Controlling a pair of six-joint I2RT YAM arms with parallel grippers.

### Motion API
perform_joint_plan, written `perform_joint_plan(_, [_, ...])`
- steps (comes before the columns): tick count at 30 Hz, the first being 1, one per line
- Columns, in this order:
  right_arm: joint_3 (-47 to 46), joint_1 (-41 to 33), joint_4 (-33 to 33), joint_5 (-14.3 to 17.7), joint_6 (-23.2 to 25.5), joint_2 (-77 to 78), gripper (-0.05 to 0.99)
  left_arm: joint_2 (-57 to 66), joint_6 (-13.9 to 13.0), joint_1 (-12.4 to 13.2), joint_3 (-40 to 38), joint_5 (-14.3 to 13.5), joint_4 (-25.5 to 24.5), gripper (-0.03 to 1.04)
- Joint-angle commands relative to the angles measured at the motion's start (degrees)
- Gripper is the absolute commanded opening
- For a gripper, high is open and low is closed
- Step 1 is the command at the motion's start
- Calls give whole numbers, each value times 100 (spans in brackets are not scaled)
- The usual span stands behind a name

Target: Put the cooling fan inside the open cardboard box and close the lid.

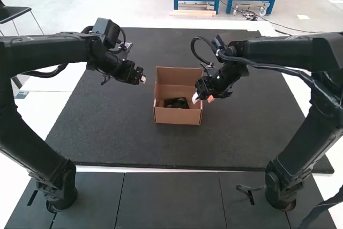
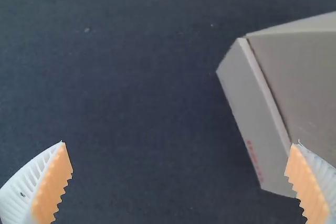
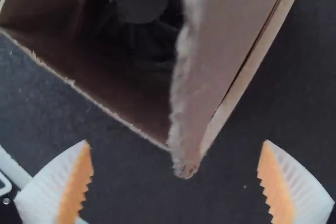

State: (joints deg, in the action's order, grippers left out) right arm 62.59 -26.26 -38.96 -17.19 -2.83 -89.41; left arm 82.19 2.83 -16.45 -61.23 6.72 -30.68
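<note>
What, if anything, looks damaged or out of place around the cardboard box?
The side flap of the cardboard box, beside the right gripper, has a rough, fuzzy edge, as if torn rather than cleanly cut. Otherwise nothing stands out: the cooling fan lies inside and the lid stands open.

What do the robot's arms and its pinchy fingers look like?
The left arm and the right arm are both black, thick and rounded. Black cables loop near the wrists. The left gripper and the right gripper each have two white ribbed fingers with orange, saw-toothed pads.
</note>
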Motion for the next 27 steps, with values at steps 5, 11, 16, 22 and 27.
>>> perform_joint_plan(5, [597, -81, -542, -505, -25, 1004, 83, -318, -72, 230, -179, -215, 194, 96])
perform_joint_plan(11, [17, -90, 495, 286, 679, 2366, 82, -248, 148, 133, -548, -241, 457, 96])
perform_joint_plan(16, [-590, -72, 1180, 840, 854, 3324, 82, -37, 209, -139, -882, -250, 519, 96])
perform_joint_plan(22, [-818, 121, 1154, 981, 969, 3702, 82, 332, 236, -333, -1216, -250, 624, 96])
perform_joint_plan(27, [-880, 350, 1145, 981, 942, 3834, 82, 693, 236, -509, -1444, -250, 703, 96])
